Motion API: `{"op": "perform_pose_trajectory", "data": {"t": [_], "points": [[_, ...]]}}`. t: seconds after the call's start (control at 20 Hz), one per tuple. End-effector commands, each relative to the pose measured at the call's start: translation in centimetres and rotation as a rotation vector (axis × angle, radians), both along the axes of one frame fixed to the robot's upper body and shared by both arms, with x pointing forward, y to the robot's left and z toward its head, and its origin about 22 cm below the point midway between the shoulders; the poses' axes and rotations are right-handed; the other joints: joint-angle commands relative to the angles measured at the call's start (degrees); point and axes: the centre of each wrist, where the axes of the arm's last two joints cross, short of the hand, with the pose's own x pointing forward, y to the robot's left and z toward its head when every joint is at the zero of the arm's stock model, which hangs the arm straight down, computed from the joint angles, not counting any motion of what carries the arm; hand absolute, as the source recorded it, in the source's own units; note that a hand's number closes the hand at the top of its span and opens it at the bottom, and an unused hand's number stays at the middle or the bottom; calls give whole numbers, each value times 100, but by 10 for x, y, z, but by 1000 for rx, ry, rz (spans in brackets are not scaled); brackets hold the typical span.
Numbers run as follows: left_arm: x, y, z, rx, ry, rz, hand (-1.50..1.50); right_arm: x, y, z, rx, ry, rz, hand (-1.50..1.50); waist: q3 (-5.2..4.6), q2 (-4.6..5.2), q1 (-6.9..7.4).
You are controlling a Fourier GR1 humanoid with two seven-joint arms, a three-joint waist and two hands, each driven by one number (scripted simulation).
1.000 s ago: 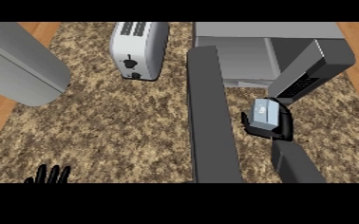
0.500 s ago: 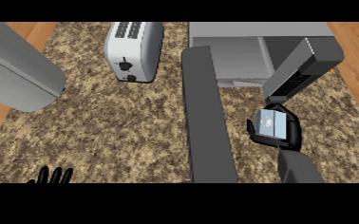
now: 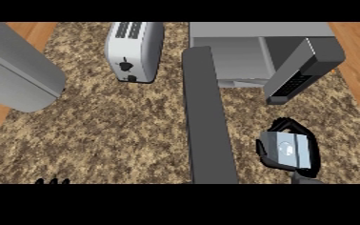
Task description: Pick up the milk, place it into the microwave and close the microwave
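Right hand (image 3: 263, 152) curls round the milk (image 3: 288, 150), short of the microwave (image 3: 260, 29). Next, I'd guess, it goes in past the open door (image 3: 206, 119).

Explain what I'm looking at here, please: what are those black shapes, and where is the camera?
The camera sits in a humanoid robot's head and looks steeply down at a speckled kitchen counter. The black shapes are the robot's hands. The right hand has its fingers curled round a milk carton, close to the microwave. The long dark slab is the microwave's open door. The left hand rests at the lower left edge, where only its fingers show. A toaster stands further back. At the far left is a grey object that I cannot identify.
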Motion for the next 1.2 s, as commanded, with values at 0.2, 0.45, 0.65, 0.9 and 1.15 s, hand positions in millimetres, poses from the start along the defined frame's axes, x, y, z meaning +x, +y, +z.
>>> {"op": "perform_pose_trajectory", "data": {"t": [0.2,0.45,0.65,0.9,1.15], "points": [[0,22,-7,-10,-19,16,-150,-10,25,49,167,-34,84,150,4,23,42],[4,10,-9,-3,-4,18,-150,24,59,53,54,-44,31,150,9,39,92],[5,1,-24,-3,-3,18,-150,44,93,59,24,-6,22,150,8,40,115],[-4,23,-22,2,18,38,-150,79,94,47,-18,23,13,150,10,48,142],[-1,27,-2,6,7,3,-150,108,105,36,-102,95,-70,150,15,74,220]]}}
